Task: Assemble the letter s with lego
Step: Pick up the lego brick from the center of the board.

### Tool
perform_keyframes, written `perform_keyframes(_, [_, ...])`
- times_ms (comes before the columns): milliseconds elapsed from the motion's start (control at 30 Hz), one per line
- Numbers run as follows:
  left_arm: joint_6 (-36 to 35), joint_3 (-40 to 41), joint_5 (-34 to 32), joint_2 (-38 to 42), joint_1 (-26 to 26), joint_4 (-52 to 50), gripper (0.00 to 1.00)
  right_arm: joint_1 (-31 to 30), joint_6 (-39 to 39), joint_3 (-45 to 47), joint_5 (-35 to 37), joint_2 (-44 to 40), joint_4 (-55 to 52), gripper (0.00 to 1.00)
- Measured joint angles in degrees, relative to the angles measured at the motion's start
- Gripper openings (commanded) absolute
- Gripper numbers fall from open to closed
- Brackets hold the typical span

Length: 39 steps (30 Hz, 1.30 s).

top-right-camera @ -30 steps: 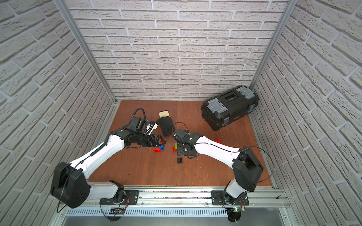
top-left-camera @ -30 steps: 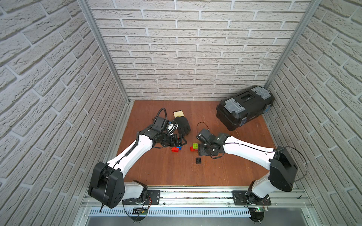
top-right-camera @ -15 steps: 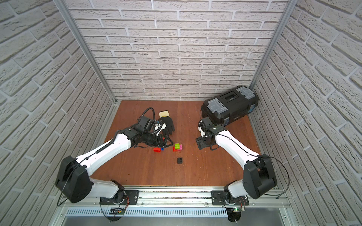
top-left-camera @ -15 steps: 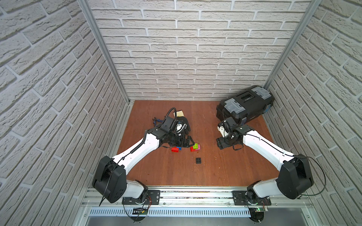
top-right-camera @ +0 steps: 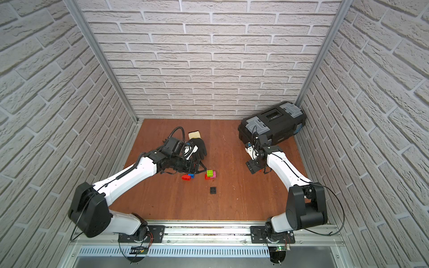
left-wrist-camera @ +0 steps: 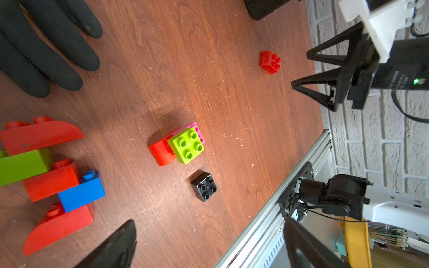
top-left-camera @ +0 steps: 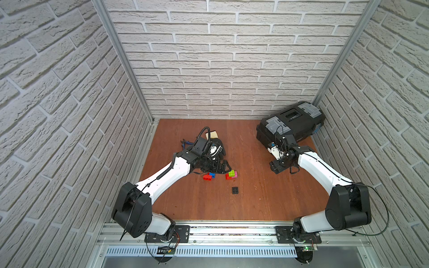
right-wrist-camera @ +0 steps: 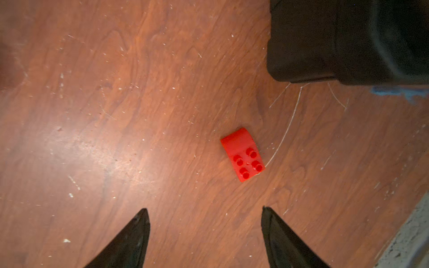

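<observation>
A second ago my right hand (right-wrist-camera: pixel 204 208) was in the middle of the desk (left-wrist-camera: pixel 144 69), close to the green brick (left-wrist-camera: pixel 186 146) that sits on a red and a pink one. Now it has swung away toward the toolbox (top-left-camera: pixel 290 125). It hangs released and empty, and a single red brick (right-wrist-camera: pixel 242 154) lies just ahead of its fingers (right-wrist-camera: pixel 130 239), free on the wood. I judge that I am going to fetch this far piece, because the S is not yet formed.

My left hand (left-wrist-camera: pixel 207 224) has shifted only a little. It is wide open and holds nothing. The pile with the blue brick (left-wrist-camera: pixel 81 192) lies just beside it, and the black brick (left-wrist-camera: pixel 204 185) is a little ahead.

The bricks are hard, glossy plastic with round studs, and the single red one has one curved end. The desk is scratched brown wood. The glove (left-wrist-camera: pixel 46 53) looks soft and dull black.
</observation>
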State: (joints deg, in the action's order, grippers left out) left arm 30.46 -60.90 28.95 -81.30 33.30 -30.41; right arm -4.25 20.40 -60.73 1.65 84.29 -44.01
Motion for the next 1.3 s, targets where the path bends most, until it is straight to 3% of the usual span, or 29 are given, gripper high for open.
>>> perform_keyframes(367, [-0.46, 0.02, 0.07, 0.00, -0.39, 0.52, 0.98, 3.45, 13.57, 1.07, 0.76, 4.70, 6.21, 0.75])
perform_keyframes(733, [-0.81, 1.07, 0.04, 0.04, -1.14, 0.68, 0.98, 5.18, 19.26, 0.70, 0.42, 13.25, 7.17, 0.72])
perform_keyframes(1300, [-0.83, 1.09, 0.04, 0.04, -1.14, 0.68, 0.98, 5.40, 20.55, -2.78, 0.00, 17.66, 8.13, 0.48])
